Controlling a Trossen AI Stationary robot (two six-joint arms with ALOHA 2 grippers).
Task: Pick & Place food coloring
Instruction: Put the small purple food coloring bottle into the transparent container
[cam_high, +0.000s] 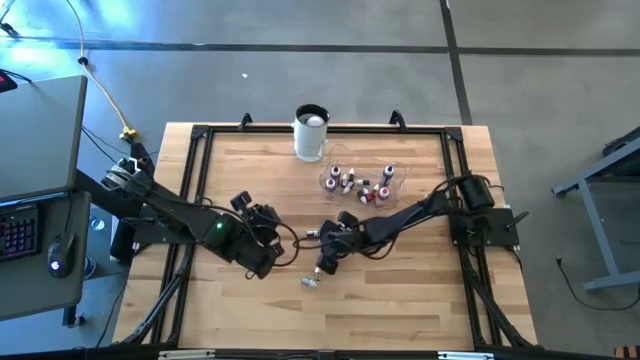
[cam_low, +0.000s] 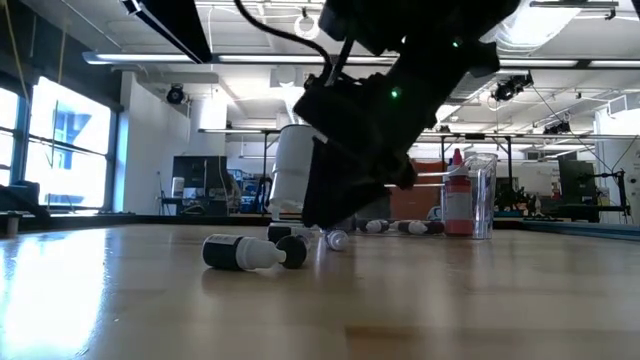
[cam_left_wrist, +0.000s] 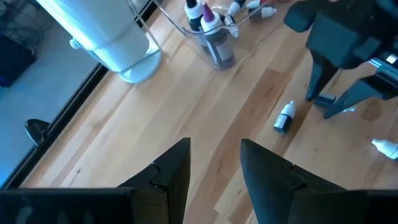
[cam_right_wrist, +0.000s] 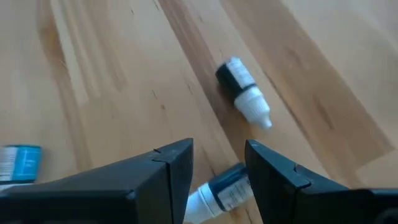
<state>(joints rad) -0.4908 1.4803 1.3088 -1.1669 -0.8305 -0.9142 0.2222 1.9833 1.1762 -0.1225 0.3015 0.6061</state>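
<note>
Several tiny white-capped food coloring bottles stand and lie in a clear bowl (cam_high: 360, 181) at the table's far middle. Three more lie loose on the wood: one with a blue label (cam_right_wrist: 225, 188) between my right gripper's open fingers, a dark one (cam_right_wrist: 244, 92) just beyond it (cam_high: 310, 282), and one (cam_left_wrist: 284, 118) between the two grippers. My right gripper (cam_high: 325, 262) is open and low over the table's middle. My left gripper (cam_high: 270, 242) is open and empty to its left, and its wrist view shows the two fingers (cam_left_wrist: 214, 168) apart. My right gripper's fingers (cam_right_wrist: 168, 171) slant down from the table's right, one on either side of the blue-labelled bottle's body (cam_right_wrist: 231, 184). The bottle lies on its side on the wood. I cannot tell whether the fingers touch it.
A tall white cup (cam_high: 311, 133) stands at the far edge, just left of the bowl. A black frame (cam_high: 200, 135) runs around the tabletop. Bare wood lies along the near side (cam_high: 330, 325). A blue-labelled object (cam_right_wrist: 18, 163) shows at the right wrist view's edge.
</note>
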